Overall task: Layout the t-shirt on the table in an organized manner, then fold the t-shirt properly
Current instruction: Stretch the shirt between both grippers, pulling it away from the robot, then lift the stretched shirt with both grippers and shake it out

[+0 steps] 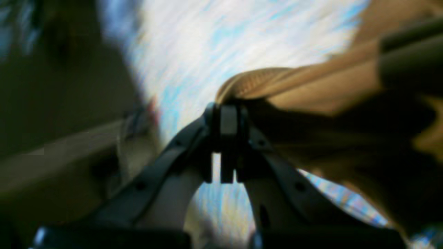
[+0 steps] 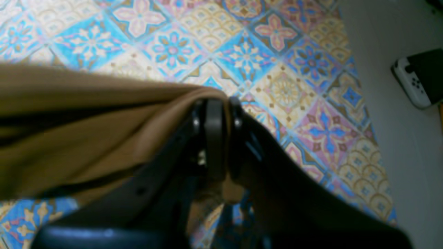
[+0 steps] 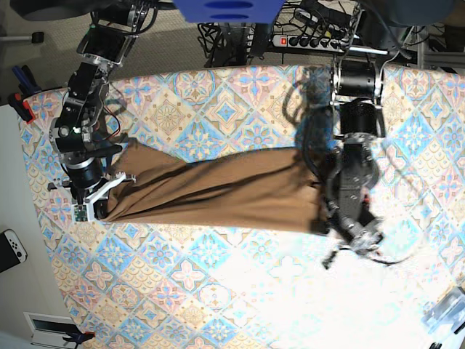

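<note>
Now both grippers, left gripper [image 1: 228, 110] and right gripper [image 2: 216, 103], pinch the t-shirt [image 3: 218, 190]; they should pull it flat and even over the table [image 3: 232, 283].

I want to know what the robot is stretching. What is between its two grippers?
The shirt. In the base view it runs as one brown band over the table from the right gripper to the left gripper, each shut on one end.

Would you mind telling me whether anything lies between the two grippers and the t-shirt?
Nothing visible does. The left gripper and the right gripper are each already shut on an end of the t-shirt, which stretches between them over the table.
</note>
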Robot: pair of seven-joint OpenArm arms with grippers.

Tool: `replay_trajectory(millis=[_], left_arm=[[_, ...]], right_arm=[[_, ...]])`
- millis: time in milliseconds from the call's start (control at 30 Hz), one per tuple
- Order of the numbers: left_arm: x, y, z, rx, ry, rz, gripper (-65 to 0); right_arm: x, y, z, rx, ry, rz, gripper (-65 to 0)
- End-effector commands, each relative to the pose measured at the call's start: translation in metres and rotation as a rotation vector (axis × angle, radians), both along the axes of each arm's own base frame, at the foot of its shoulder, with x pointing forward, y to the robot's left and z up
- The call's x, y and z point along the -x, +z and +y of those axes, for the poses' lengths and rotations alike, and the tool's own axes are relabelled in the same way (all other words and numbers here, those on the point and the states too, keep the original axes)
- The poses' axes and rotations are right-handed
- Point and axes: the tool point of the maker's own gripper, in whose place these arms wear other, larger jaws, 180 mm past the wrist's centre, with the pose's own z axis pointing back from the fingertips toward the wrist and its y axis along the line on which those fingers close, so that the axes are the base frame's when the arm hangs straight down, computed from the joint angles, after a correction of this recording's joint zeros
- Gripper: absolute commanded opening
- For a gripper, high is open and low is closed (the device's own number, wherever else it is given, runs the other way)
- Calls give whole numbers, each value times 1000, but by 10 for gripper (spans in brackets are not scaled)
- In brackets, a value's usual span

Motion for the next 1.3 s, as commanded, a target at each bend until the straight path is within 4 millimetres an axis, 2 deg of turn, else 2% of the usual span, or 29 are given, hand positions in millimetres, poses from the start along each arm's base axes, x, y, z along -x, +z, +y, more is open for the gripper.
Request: replay_trajectory(millis=[0, 100, 133, 267, 367, 433, 467, 600, 733, 833, 1067, 1200, 1267], left_arm=[[-18, 15, -9, 19, -18, -55, -650], [-38, -9, -42, 88, -91, -17, -650], [-41, -15, -50, 94, -102, 4, -613], [-42, -19, -73, 98, -121, 15, -404], [-38, -24, -78, 108, -126, 24, -272], [-35, -26, -70, 132, -96, 22, -215], [-35, -21, -62, 152, -67, -2, -201], [-20, -5, -39, 198, 9, -96, -199], [15, -12, -42, 214, -4, -127, -199], [35, -21, -47, 241, -11, -123, -199], [42, -41, -66, 318, -50, -70, -199], [47, -68, -82, 305, -92, 25, -199], [47, -69, -85, 313, -99, 32, -199]], right_arm=[[-9, 20, -2, 5, 1, -71, -650], [-8, 12, -3, -3, -1, -52, -650], [-8, 12, -3, -3, -1, -52, -650], [-8, 11, -2, -4, 0, -49, -650], [-8, 6, -3, -9, -2, -36, -650], [-8, 3, -3, -12, -3, -27, -650], [-8, 2, -3, -13, -3, -26, -650], [-8, 2, -3, -13, -3, -24, -650], [-8, 2, -3, -13, -3, -24, -650], [-8, 2, -3, -13, -3, -24, -650], [-8, 1, -4, -12, -3, -22, -650], [-8, 1, -4, -12, -3, -22, -650], [-8, 1, -4, -12, -3, -22, -650]])
